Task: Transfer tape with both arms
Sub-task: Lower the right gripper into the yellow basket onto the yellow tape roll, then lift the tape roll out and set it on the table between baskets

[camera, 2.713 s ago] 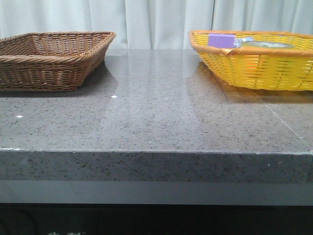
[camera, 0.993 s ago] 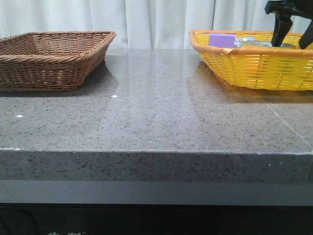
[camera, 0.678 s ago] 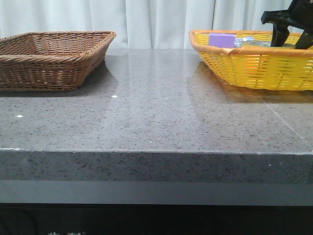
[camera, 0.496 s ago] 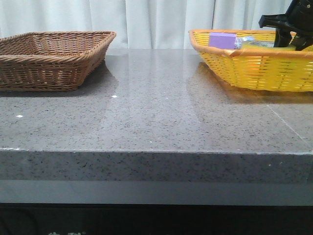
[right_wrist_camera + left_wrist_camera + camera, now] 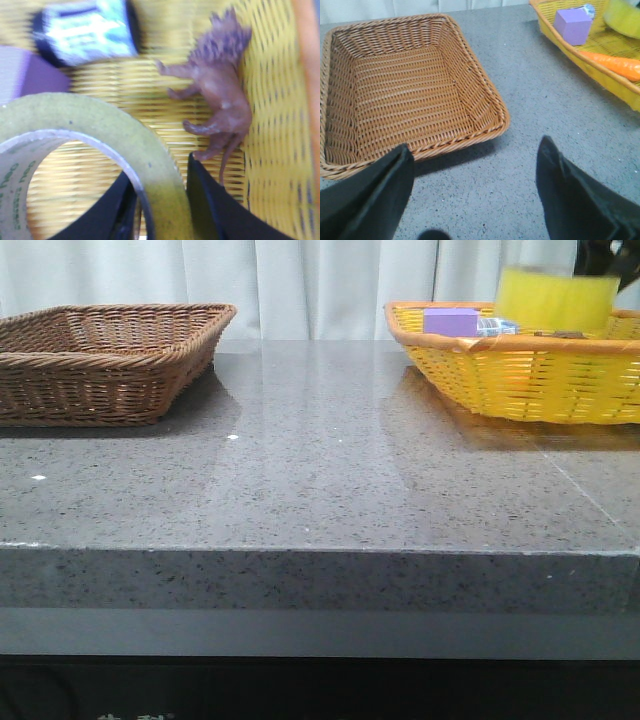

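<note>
Nearest the robot, the left hand hangs with its fingers spread wide and holding nothing, above the grey speckled surface just short of the brown wicker basket. Farther back on the right, the tape is lifted above the yellow basket, blurred in the front view. From the right wrist camera, the right hand pinches the tape's wall, one finger inside the ring and one outside. Below it in that basket lie a purple box, a brown toy lion, a blue-and-white packet and a carrot.
</note>
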### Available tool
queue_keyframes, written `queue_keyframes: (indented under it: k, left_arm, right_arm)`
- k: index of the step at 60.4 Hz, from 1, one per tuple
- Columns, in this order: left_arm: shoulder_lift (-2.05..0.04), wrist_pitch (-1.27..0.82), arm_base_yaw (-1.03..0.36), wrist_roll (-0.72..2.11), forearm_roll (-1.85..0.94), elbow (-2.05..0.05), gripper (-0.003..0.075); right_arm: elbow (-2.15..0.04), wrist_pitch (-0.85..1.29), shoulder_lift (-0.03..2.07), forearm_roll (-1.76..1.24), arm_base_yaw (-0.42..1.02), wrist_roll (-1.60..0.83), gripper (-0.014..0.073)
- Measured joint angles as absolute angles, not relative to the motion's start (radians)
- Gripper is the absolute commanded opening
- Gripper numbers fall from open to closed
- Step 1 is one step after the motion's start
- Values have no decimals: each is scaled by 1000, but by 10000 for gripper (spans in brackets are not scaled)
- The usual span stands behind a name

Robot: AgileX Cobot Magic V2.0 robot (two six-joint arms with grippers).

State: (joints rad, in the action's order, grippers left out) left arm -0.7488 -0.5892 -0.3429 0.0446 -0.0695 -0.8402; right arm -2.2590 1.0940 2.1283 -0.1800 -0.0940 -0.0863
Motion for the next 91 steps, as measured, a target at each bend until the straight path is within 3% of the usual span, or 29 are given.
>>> queue_keyframes:
  k: [31,42,56,71,91]
  left_arm:
    - [-749,-589,-343,45,-69,-840,490]
    - [-749,-589,-343,45,-69,-840,490]
    - [-749,-589,-343,45,-69,-840,490]
    - [-749,-589,-343,45,-69,-840,490]
    - [-749,-589,-343,46,-69,-840,490]
  right_arm:
    - [-2230,1140,1969,-232,196,-268,127]
    - [-2124,1112,1945,-233,312,-305,127]
    - [-1882,923,1875,-237,438,-370,127]
    - [-1715,812,1871,-240,473,-467,127]
    - [-1700,780,1921,-240,475,-541,131]
